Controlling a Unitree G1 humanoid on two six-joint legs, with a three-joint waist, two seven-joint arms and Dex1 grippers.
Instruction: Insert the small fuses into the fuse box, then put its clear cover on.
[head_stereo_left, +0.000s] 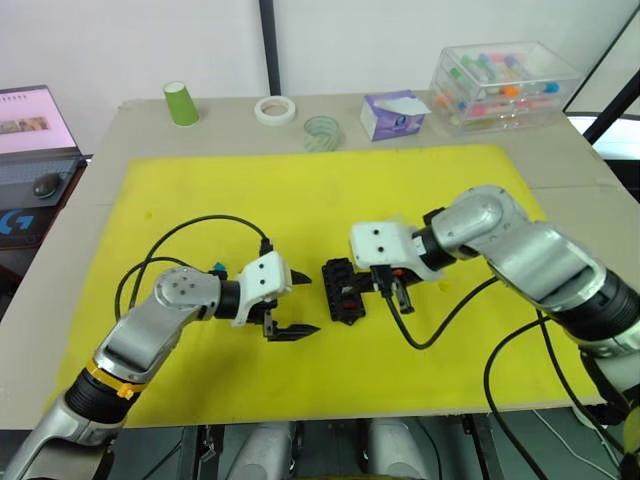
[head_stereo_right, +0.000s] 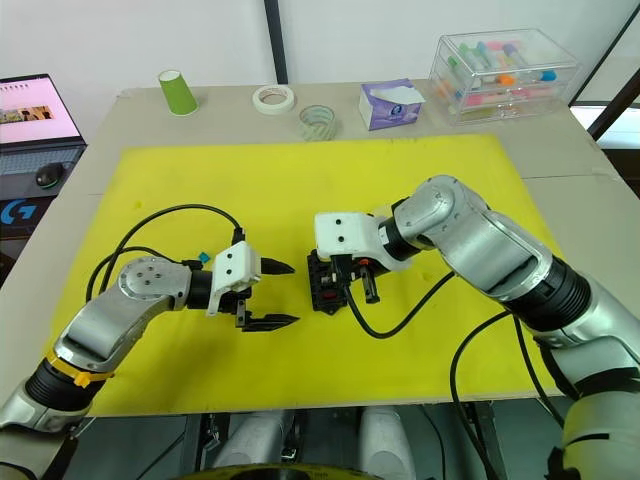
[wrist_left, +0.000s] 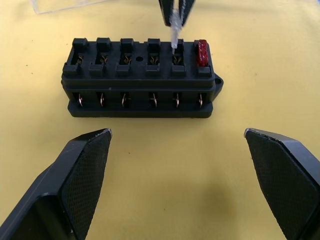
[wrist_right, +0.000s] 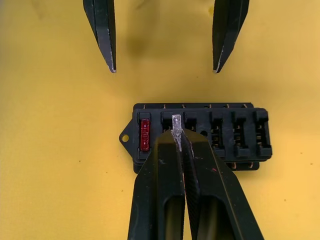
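The black fuse box (head_stereo_left: 341, 291) lies on the yellow mat (head_stereo_left: 300, 190) between my two grippers. A red small fuse (wrist_right: 145, 134) sits in its end slot. My right gripper (wrist_right: 177, 136) is shut on a clear small fuse (wrist_right: 176, 124) and holds it upright over the slot beside the red one, its tip at the slot mouth (wrist_left: 174, 47). My left gripper (head_stereo_left: 308, 303) is open, a short way from the box's long side, touching nothing. A clear plastic edge, the clear cover (wrist_left: 65, 4), lies just beyond the box.
Along the back of the table stand a green cup (head_stereo_left: 181, 103), a white tape roll (head_stereo_left: 275, 110), a clear tape roll (head_stereo_left: 321, 132), a purple tissue box (head_stereo_left: 392, 114) and a clear storage box (head_stereo_left: 505, 86). A laptop (head_stereo_left: 30, 125) stands off the left edge. Black cables (head_stereo_left: 180, 235) lie on the mat.
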